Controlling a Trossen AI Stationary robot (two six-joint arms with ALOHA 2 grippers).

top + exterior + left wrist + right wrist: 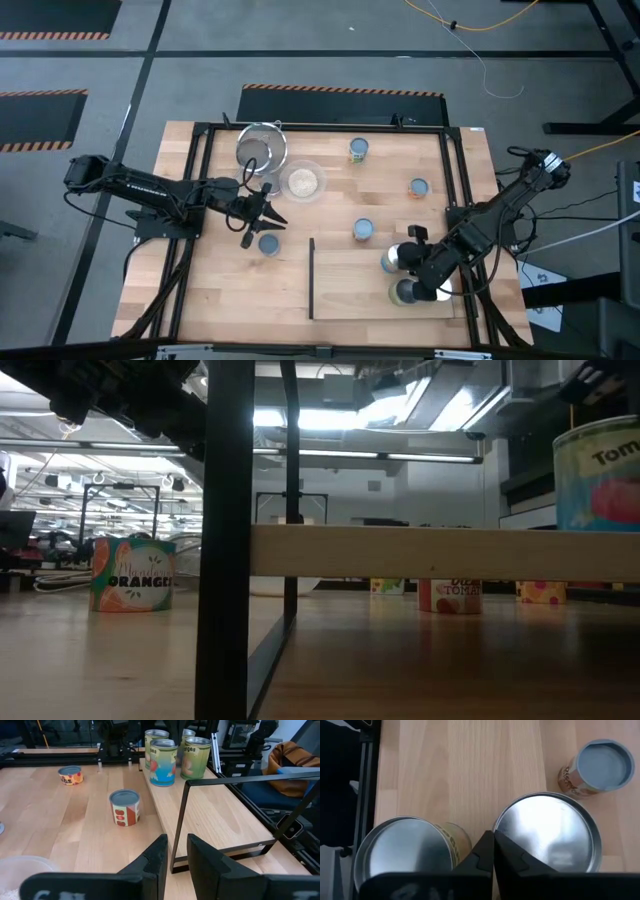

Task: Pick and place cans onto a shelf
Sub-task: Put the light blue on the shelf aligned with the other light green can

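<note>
The shelf [370, 290] is a light-wood panel at the table's near right with a dark upright edge [311, 278]. Silver-topped cans [395, 260] [405, 292] stand on it, and they also show in the left wrist view [162, 762]. My right gripper [420, 265] is shut above the gap between two silver tops [547, 832] [402, 850]. My left gripper [262, 222] is slightly open and empty, just above a blue-topped orange-label can [268, 243] [132, 573] standing on the table left of the shelf. More cans stand on the table [363, 230] [419, 187] [358, 150].
A metal mesh strainer [262, 148] and a glass bowl of grains [302, 181] sit at the far side, just beyond my left gripper. A black frame [455, 180] runs around the table's edges. The shelf's left half [215, 815] is bare wood.
</note>
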